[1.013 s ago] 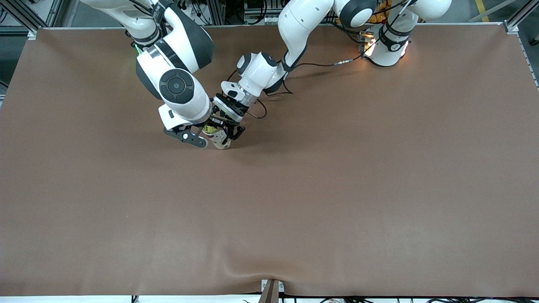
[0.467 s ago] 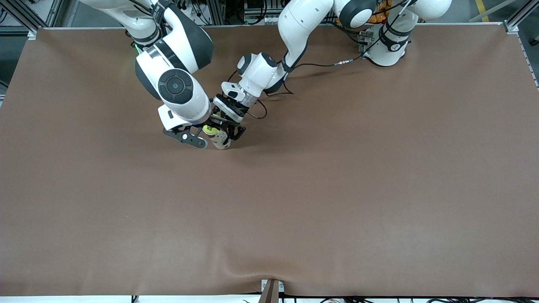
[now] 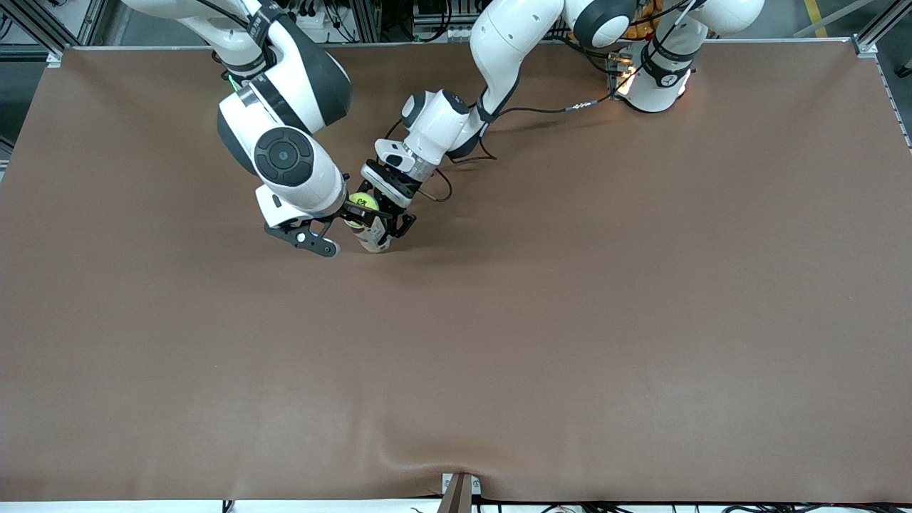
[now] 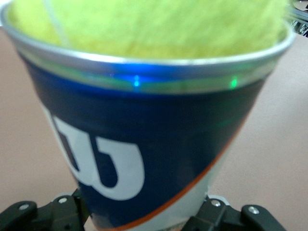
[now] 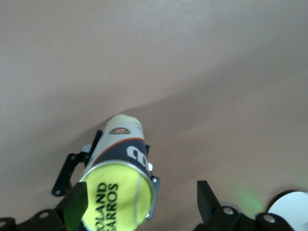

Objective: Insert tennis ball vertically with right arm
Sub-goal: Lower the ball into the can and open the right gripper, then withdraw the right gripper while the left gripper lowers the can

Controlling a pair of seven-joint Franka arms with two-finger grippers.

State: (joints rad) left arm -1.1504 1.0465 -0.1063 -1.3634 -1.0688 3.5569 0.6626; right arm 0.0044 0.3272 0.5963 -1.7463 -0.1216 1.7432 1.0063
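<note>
A yellow-green tennis ball sits in the open top of a dark blue and white ball can that stands upright on the brown table. My left gripper is shut on the can low on its body; the left wrist view shows the can, the ball and a finger. My right gripper is open and empty, just above the can's mouth toward the right arm's end. In the right wrist view its fingers stand wide apart beside the ball in the can.
The brown mat covers the whole table and holds nothing else. A black cable loops from the left arm's wrist close to the can. The left arm's base stands at the table's back edge.
My right gripper has let go of the ball and drawn back toward the right arm's end. The ball now shows in the can's mouth. The left gripper and can have not moved.
</note>
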